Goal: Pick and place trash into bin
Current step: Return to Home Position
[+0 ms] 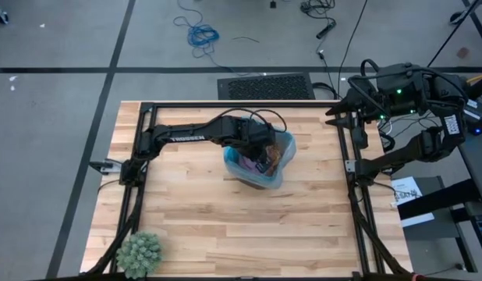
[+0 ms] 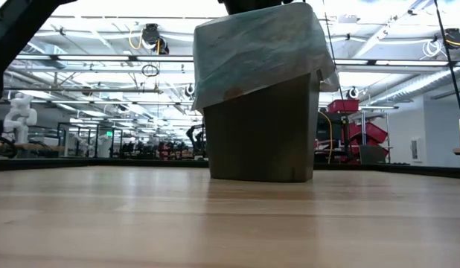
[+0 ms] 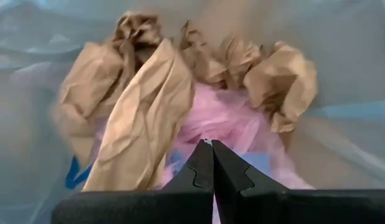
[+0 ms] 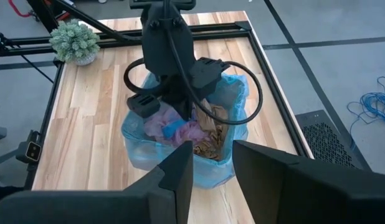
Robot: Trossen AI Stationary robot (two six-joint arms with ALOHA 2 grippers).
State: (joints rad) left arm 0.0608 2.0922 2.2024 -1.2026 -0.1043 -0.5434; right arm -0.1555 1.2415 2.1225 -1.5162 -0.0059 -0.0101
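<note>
While left arm (image 1: 186,134) is reaching over bin (image 2: 260,141) at mid-bench, left jaws are hanging inside its mouth, pressed together, gripping nothing. Trash is lying directly beneath them: brown paper wads (image 3: 142,106) heaping over pink mesh (image 3: 233,121), inside blue liner. Homing is likely calling for straight lift clear of rim. Right arm (image 1: 412,148) is sitting off bench's (image 1: 225,234) right edge, right jaws apart, empty. White lettering on left arm is seeming to read TROSSEN.

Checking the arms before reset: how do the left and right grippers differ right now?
The left gripper hangs over the bin, fingers shut; the right gripper sits by the right edge of the table, fingers open. Both hold nothing.
</note>
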